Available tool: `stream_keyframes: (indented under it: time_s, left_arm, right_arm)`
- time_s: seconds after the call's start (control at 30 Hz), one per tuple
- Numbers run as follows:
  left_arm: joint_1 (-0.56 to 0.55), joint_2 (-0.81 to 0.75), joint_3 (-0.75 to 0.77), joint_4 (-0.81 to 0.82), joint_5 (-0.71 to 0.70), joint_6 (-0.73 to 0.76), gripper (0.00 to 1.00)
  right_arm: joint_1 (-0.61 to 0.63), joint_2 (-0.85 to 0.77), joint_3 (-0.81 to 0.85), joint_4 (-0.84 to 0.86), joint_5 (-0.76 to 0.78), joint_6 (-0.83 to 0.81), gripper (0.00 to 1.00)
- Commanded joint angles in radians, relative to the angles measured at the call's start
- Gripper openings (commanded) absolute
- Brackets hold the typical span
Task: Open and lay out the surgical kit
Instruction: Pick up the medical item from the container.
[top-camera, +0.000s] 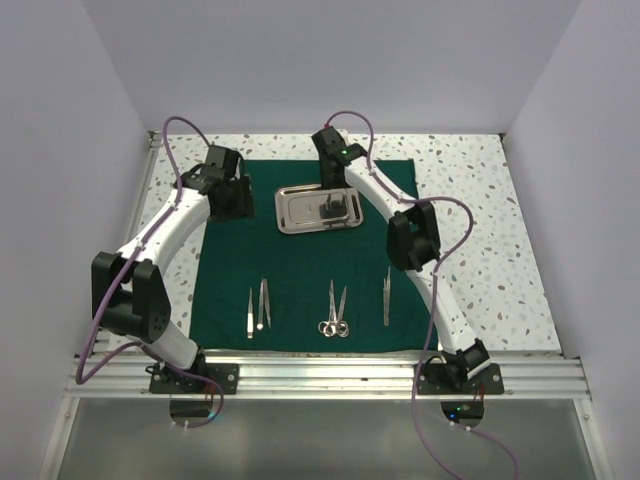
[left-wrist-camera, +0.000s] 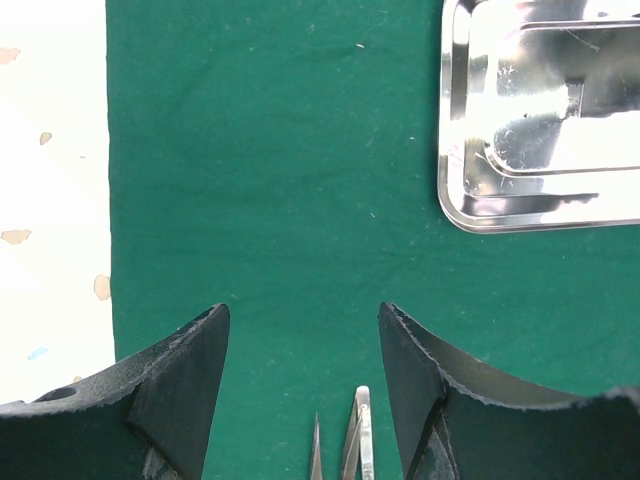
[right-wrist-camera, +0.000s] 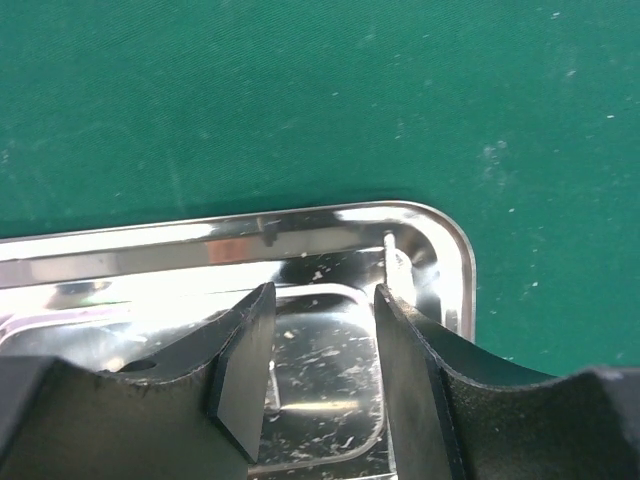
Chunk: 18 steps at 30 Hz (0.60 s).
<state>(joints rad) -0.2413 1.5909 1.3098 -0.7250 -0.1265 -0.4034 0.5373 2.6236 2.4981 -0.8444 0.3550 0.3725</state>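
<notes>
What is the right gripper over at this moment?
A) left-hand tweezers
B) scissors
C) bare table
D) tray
D: the right gripper hangs over a corner of the tray, jaws apart, while the scissors lie on the cloth at its near side.

1. The table (top-camera: 500, 250) is white with little brown and grey spots.
2. A big dark green cloth (top-camera: 300, 270) lies spread out flat, right on the table.
3. Bare table shows left of the cloth, right of the cloth, and in a thin strip behind it.
4. The bare part right of the cloth is wider than the bare part left of it.
5. The front edge of the cloth comes close to the metal rail (top-camera: 320, 372).
</notes>
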Motion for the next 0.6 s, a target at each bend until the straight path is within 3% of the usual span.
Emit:
stream_keyframes:
  time_s: [0.0,0.57]
  left_arm:
    - [0.013,-0.025,-0.006,0.022,0.010,0.021,0.65]
    - [0.014,0.030,0.051,-0.021,-0.005,0.025,0.64]
  right_arm:
    - [-0.016,-0.054,0.030,0.018,0.032,-0.003,0.48]
    - [-0.048,-0.037,-0.065,0.025,0.006,0.031,0.42]
